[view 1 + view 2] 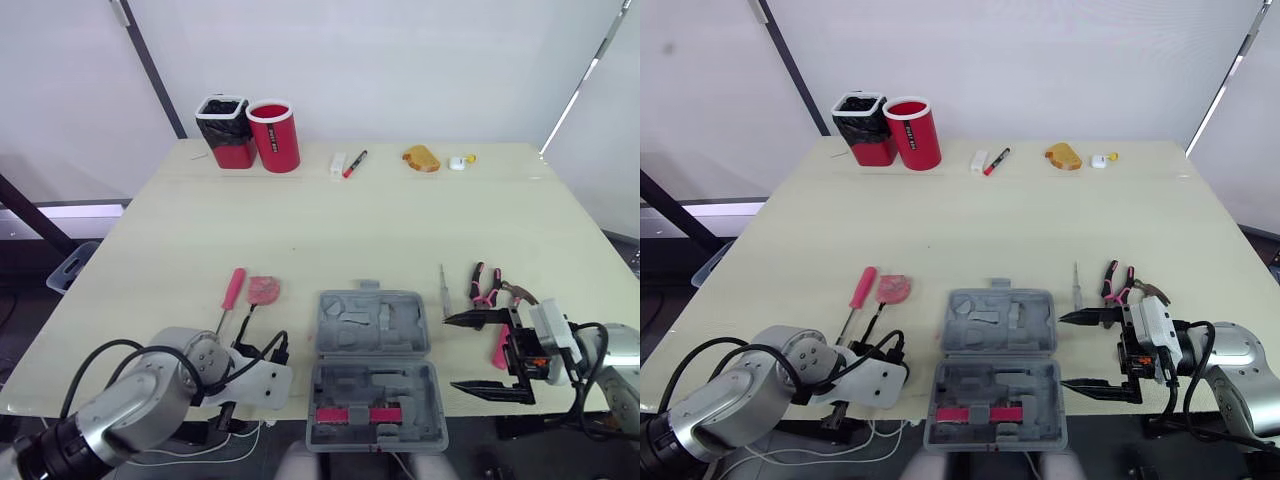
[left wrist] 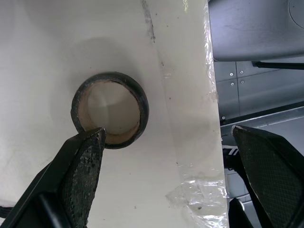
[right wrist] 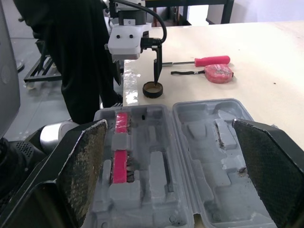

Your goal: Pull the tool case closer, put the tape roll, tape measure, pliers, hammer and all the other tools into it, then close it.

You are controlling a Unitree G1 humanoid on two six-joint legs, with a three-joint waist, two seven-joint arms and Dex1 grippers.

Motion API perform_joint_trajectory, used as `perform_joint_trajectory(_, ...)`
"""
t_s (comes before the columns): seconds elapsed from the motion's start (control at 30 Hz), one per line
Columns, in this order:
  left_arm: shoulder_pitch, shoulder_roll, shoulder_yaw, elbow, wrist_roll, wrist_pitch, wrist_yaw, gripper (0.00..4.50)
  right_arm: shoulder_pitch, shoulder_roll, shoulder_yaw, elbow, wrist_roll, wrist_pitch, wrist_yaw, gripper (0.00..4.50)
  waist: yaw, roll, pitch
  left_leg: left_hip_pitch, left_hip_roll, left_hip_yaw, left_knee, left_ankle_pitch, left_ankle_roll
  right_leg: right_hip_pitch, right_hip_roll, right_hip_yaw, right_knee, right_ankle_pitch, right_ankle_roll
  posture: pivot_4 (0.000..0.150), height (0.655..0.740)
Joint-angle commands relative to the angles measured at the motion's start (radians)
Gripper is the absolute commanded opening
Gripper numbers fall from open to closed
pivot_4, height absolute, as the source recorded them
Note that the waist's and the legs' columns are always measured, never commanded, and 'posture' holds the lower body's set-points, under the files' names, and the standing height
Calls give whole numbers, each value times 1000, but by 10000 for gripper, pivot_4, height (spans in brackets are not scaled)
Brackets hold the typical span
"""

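Note:
The grey tool case (image 1: 375, 345) lies open near the table's front edge, with a pink-handled tool (image 1: 358, 414) in its near half. Left of it, at the table's edge, stands the black tape roll (image 2: 110, 109). My left gripper (image 2: 166, 156) hangs open over the roll, one fingertip (image 2: 88, 147) at its rim and the other past the table edge. My right gripper (image 1: 480, 355) is open just right of the case, facing it. Pliers (image 1: 485, 285), a thin metal tool (image 1: 443, 290) and a pink hammer handle (image 1: 499, 352) lie at the right. A pink screwdriver (image 1: 232, 290) and tape measure (image 1: 264, 290) lie at the left.
At the table's far side stand a red bin lined with a black bag (image 1: 225, 130) and a red cup (image 1: 274, 136). Along the same far edge lie a red marker (image 1: 354, 163), a white item (image 1: 338, 164), a yellow object (image 1: 421, 158) and a small white piece (image 1: 458, 161).

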Motion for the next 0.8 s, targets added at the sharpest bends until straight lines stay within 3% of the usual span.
perform_joint_trajectory(0.03, -31, -13, 13, 11, 10, -28, 1, 41109, -11, 3, -7, -25, 16, -5, -10, 45000, 0, 0, 0, 0, 0, 0, 0, 0, 0, 0, 0, 0, 0, 0, 0, 1500, 7400)
perform_joint_trajectory(0.1, -51, -27, 6, 32, 16, -40, -2, 37657, -10, 4, -6, -26, 14, -5, -13, 45000, 2, 0, 0, 0, 0, 0, 0, 0, 0, 0, 0, 0, 0, 0, 0, 1500, 7400)
perform_joint_trajectory(0.13, -67, -43, -6, 60, 23, -53, -1, 30380, -9, 5, -4, -28, 14, -5, -16, 45000, 2, 0, 0, 0, 0, 0, 0, 0, 0, 0, 0, 0, 0, 0, 1, 1500, 7400)
perform_joint_trajectory(0.17, -81, -56, -19, 86, 31, -67, 0, 28430, -9, 6, -3, -29, 13, -5, -19, 45000, 2, 0, 0, 0, 0, 0, 0, 0, 0, 0, 0, 0, 0, 1, 1, 1500, 7400)
perform_joint_trajectory(0.37, -148, -133, -90, 197, 84, -122, -22, 507, -10, 11, -2, -30, 11, -7, -28, 45000, 2, 1, -1, 0, 0, 0, 0, 0, 0, 1, 0, 0, 0, 2, 3, 1500, 7400)
perform_joint_trajectory(0.8, -188, -135, -51, 160, 101, -126, -122, 142, -7, 23, -1, -7, -2, -27, -25, 45000, 6, 3, -2, 1, -1, 0, 1, 0, 0, 1, 0, 0, 1, 2, 3, 1500, 7400)
